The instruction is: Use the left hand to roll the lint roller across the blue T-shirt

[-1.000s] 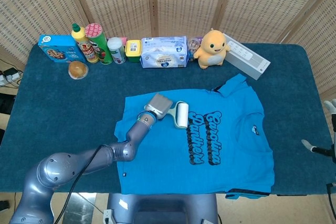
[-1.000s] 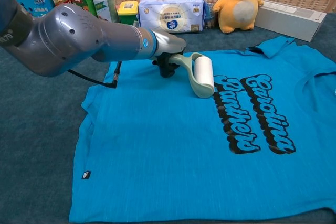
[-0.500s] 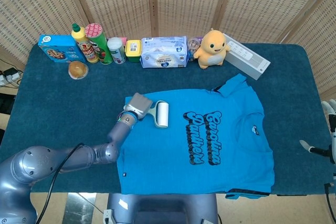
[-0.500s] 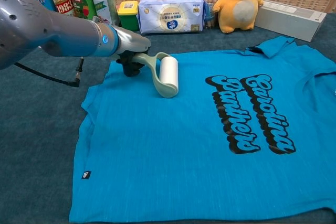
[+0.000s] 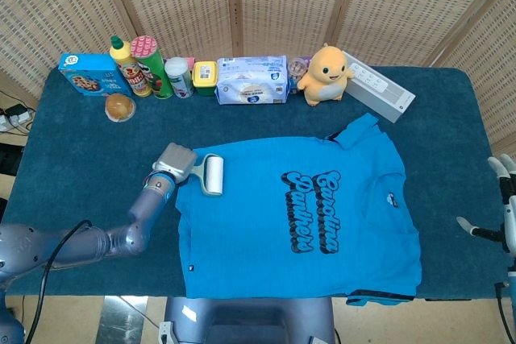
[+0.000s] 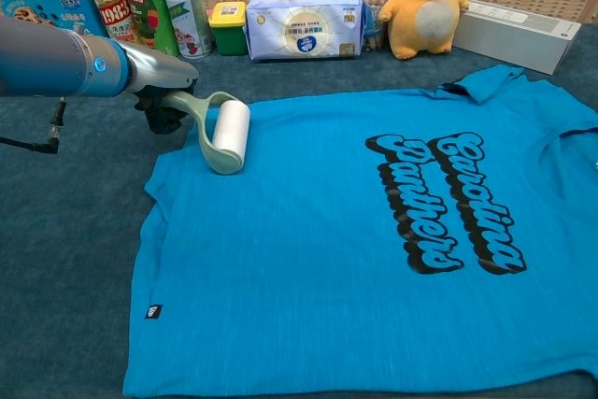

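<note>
Currently I have the left hand [image 6: 161,100] grasping the pale green handle of the lint roller [image 6: 224,136], with the white roll resting on the blue T-shirt [image 6: 355,259] at the bottom hem on the robot's left side, close to where the cloth meets the dark blue table cover [image 5: 81,159]. The shirt lies flat, print upward. The right hand [image 5: 504,199] shows only at the frame edge beyond the table's right end, fingers spread and holding nothing. My main concern is the roll running off the bottom hem onto the table cover, which would load the adhesive sheet with table fibres. A second risk, in my judgement, is that the sticky roll grabs the loose bottom hem and lifts or folds it when I reverse direction. The snack tubes [image 5: 147,66] and tissue pack [image 5: 251,80] at the back stand close together in a row.
</note>
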`<state>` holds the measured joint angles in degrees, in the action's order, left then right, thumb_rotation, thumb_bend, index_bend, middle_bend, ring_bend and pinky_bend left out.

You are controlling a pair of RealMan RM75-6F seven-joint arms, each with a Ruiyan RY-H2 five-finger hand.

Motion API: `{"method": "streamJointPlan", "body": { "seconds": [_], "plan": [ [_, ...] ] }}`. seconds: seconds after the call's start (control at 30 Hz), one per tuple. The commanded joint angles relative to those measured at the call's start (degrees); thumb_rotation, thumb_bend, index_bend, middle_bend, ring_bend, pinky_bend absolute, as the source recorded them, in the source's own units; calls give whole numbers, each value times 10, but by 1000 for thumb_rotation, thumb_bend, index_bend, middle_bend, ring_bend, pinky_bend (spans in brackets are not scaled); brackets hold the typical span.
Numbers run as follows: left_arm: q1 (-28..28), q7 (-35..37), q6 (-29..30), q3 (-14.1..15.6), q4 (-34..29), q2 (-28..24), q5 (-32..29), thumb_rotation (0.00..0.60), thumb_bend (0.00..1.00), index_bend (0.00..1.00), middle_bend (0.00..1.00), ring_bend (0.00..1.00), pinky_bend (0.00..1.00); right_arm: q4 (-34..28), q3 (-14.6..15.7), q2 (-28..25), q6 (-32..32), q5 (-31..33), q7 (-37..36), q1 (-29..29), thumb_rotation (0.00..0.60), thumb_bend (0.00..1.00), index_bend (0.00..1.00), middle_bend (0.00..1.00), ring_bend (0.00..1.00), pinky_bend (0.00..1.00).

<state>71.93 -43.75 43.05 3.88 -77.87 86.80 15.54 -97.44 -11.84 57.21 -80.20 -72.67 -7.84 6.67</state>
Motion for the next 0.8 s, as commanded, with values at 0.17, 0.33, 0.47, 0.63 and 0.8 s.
{"method": "streamJointPlan", "body": {
  "seconds": [0.17, 0.33, 0.47, 0.63, 0.8],
  "plan": [
    [-34, 63, -36, -9, -35, -48, 68, 600, 514, 397, 404, 267, 595, -2, 2, 1, -3, -4, 3, -1, 600, 0, 61, 0, 0, 0],
    [-25, 52, -28, 8, -67, -70, 45, 600, 249, 2, 18, 2, 341, -6, 4, 0, -4, -9, 4, -1, 600, 0, 61, 0, 0, 0],
    [-17, 39, -4, 17, -93, -79, 22, 600, 130, 0, 0, 0, 242, -8, 5, -2, -6, -12, 2, -3, 600, 0, 61, 0, 0, 0],
    [-18, 36, 22, 19, -119, -91, 20, 600, 115, 0, 0, 0, 199, -11, 6, -4, -11, -16, -1, -5, 600, 0, 62, 0, 0, 0],
    [-31, 47, 56, 16, -161, -115, 43, 600, 114, 0, 0, 0, 196, -15, 7, -6, -17, -24, -5, -7, 600, 0, 61, 0, 0, 0]
  ]
}}
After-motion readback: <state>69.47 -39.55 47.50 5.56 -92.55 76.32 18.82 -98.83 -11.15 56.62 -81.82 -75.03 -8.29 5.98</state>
